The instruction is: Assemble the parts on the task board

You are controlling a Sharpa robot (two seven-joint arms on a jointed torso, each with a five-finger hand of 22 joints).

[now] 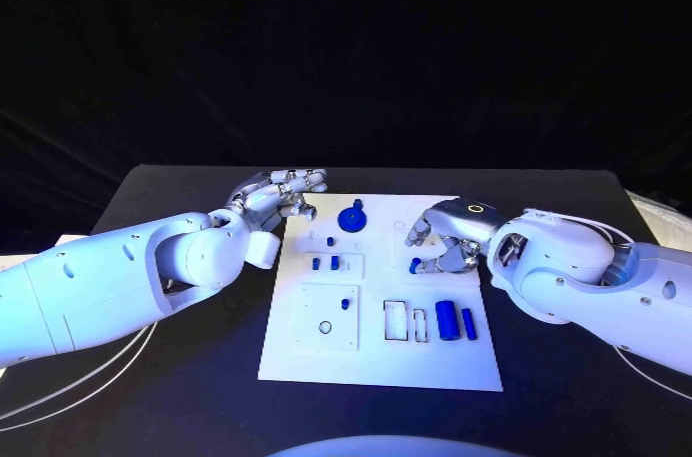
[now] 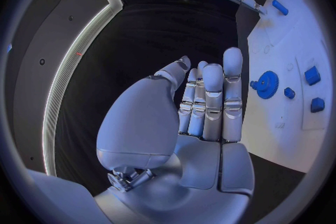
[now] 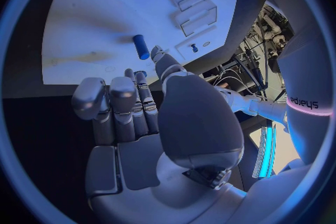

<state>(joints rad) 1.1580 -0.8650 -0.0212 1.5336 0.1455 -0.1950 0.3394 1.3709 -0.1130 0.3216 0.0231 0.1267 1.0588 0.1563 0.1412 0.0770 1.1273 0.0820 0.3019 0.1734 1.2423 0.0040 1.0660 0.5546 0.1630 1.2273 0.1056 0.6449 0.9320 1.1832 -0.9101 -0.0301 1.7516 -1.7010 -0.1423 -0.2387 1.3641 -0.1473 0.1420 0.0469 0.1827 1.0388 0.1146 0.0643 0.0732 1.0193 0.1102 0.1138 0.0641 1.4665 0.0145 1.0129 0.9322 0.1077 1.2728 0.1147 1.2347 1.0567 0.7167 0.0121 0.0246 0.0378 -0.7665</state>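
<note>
One white task board (image 1: 378, 367) is lying in the middle of the black table (image 1: 144, 397), and the blue parts are sitting across it. Up near the far edge, one blue gear (image 1: 353, 218) is lying flat. Below it, two small blue blocks (image 1: 326, 263) are sitting side by side in a pale frame, with a tiny blue piece (image 1: 330, 241) just above them. Toward the near right, two blue cylinders (image 1: 456, 320) are lying next to each other, one thick, one thin. A small blue peg (image 1: 415, 266) is lying right by the right hand.

The left hand (image 1: 274, 198) is hovering at the board's far left corner, fingers extended straight and pressed side by side, holding nothing. The right hand (image 1: 444, 239) is hanging over the board's upper right, fingers loosely curled, nothing in them; its fingertips are just beside the peg.

Reading the wrist view, "sharpa" lettering (image 3: 304, 103) is showing on the large white part beside the right hand.
</note>
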